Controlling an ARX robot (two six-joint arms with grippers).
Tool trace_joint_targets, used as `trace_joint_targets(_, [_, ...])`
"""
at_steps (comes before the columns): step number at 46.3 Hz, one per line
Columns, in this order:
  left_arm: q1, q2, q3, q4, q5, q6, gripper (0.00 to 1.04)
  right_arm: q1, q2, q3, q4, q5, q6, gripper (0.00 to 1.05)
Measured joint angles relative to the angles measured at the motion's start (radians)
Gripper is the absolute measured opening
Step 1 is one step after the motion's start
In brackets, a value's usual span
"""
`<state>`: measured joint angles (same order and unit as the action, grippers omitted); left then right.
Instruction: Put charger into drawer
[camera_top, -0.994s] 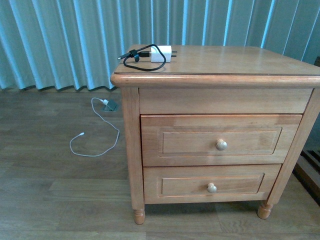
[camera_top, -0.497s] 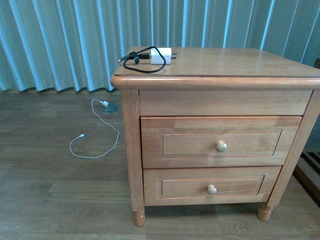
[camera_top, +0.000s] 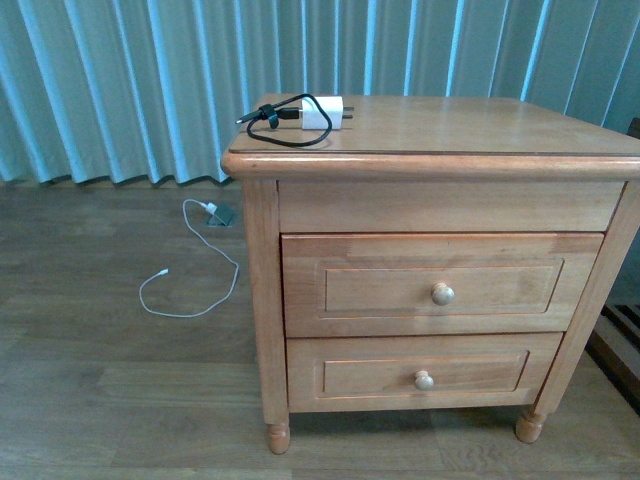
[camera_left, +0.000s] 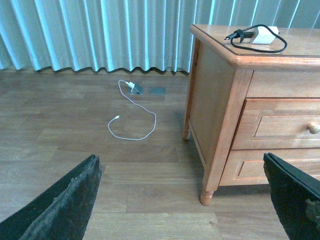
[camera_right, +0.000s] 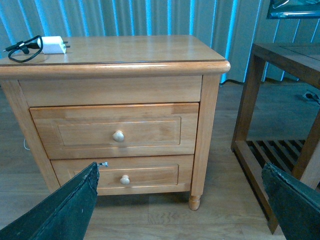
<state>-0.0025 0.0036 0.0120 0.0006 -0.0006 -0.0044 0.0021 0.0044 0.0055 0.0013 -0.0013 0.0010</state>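
**Op 1:** Hardly anything has moved in the last second; the scene just sits a touch lower in my front view.

**Op 2:** Where's the charger (camera_top: 322, 113)?

**Op 1:** I see it on the worktop (camera_top: 470, 120), near the left edge, with its black cable (camera_top: 285, 137) looped beside it. The drawer (camera_top: 380, 283) below is closed, with a pale knob (camera_top: 442, 293) at its centre.

**Op 2:** Tools?

**Op 1:** My left tool (camera_left: 178, 165) is spread wide, holding nothing. My right tool (camera_right: 179, 170) is the same. A white cable (camera_top: 190, 290) lies on the floor (camera_top: 100, 380).
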Motion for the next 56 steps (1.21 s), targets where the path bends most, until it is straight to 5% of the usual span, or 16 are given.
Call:
trace_joint_targets(13, [0.000, 0.000, 0.000, 0.000, 0.000, 0.000, 0.99, -0.055, 0.277, 0.063, 0.085, -0.141, -0.175, 0.96])
trace_joint_targets(35, [0.000, 0.000, 0.000, 0.000, 0.000, 0.000, 0.99, 0.174, 1.103, 0.325, 0.603, -0.040, -0.338, 0.96])
trace_joint_targets(56, [0.000, 0.000, 0.000, 0.000, 0.000, 0.000, 0.99, 0.268, 1.834, 0.673, 0.955, 0.029, -0.379, 0.96])
